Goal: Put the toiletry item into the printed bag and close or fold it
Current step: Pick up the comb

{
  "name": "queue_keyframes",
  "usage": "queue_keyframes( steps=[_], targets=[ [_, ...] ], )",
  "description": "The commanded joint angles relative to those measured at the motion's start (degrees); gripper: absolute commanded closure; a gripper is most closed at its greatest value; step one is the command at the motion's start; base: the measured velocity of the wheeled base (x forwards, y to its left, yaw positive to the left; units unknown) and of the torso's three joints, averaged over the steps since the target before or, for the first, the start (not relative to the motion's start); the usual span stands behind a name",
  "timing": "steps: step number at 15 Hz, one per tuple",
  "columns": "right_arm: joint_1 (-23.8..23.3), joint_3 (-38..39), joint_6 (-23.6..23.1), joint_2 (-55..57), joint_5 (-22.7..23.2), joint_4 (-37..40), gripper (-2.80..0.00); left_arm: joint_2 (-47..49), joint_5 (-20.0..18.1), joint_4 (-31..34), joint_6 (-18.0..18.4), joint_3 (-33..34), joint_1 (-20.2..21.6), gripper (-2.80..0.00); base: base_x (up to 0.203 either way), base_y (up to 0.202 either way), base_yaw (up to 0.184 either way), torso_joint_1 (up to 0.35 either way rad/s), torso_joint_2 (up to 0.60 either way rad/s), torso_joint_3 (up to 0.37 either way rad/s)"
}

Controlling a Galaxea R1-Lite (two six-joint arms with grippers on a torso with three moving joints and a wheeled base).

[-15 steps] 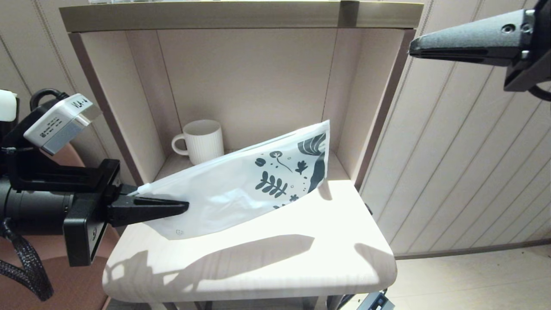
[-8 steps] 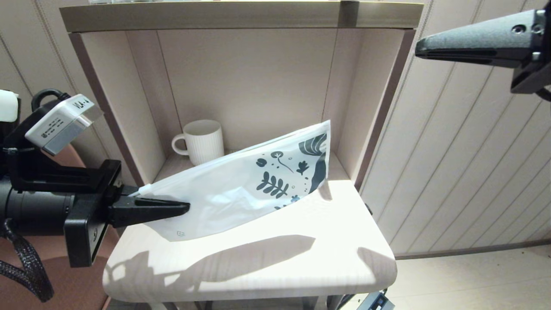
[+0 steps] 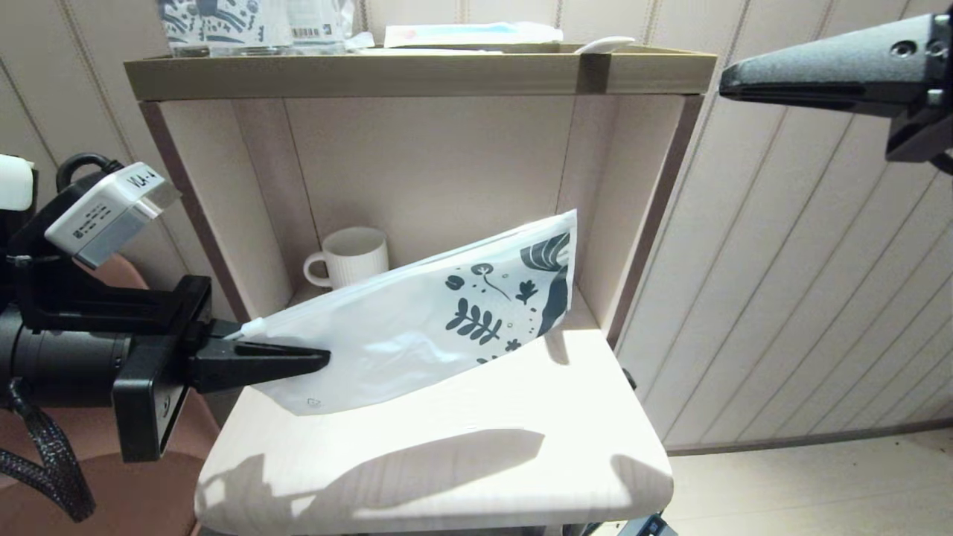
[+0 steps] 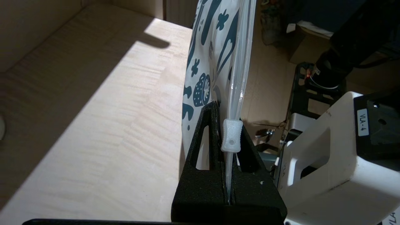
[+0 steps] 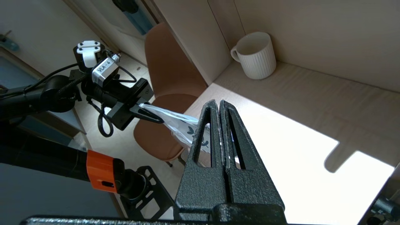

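Left gripper (image 3: 316,360), black and wedge-fingered, is pinched tight on the plain end of the printed bag (image 3: 417,335), a flat white plastic pouch with dark-blue leaves and flowers at its far end. In the left wrist view the fingers clamp the zip edge just behind the small white zip slider (image 4: 231,140), and the clear zip track runs on away from the tips. From that grip the pouch hangs out over the pale wooden shelf surface (image 3: 461,447), slanting upward, its printed corner beside the alcove's side wall; whether its lower edge touches the wood cannot be told. Behind the pouch, at the back of the alcove, stands a ribbed white ceramic mug (image 3: 350,257). Right gripper (image 3: 726,78) is held high and well apart from the pouch, fingers pressed together on nothing. Further off, on the top ledge (image 3: 417,73) above, lie packages, one with a barcode label, partly cut off. Progress, as judged: the bag is secured, but no toiletry item is visibly inside or in either gripper; fetching, inserting and closing look left to do.
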Motion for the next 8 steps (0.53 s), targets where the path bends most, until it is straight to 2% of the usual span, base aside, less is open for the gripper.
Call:
queue_keyframes(
  steps=[1, 6, 7, 8],
  targets=[
    [0.04, 1.15, -0.41, -0.09, 0.13, -0.21, 0.0, 0.04, -0.28, 0.04, 0.09, 0.08, 0.0, 0.0, 0.0, 0.0, 0.0, 0.09, -0.21, -0.12],
    [-0.44, 1.67, -0.02, 0.72, 0.23, -1.22, 0.0, 0.3, -0.28, 0.04, 0.1, 0.09, -0.14, 0.0, 0.0, 0.0, 0.0, 0.024, -0.05, -0.028],
    [-0.55, 0.18, 2.61, 1.42, 0.19, -2.35, 0.0, 0.3, -0.28, 0.04, 0.36, 0.17, -0.14, 0.0, 0.0, 0.0, 0.0, 0.0, 0.0, 0.0],
    [-0.59, -1.3, 7.59, 2.24, 0.22, -3.36, 0.0, 0.3, -0.28, 0.04, 0.39, 0.39, -0.14, 0.0, 0.0, 0.0, 0.0, 0.0, 0.0, 0.0]
  ],
)
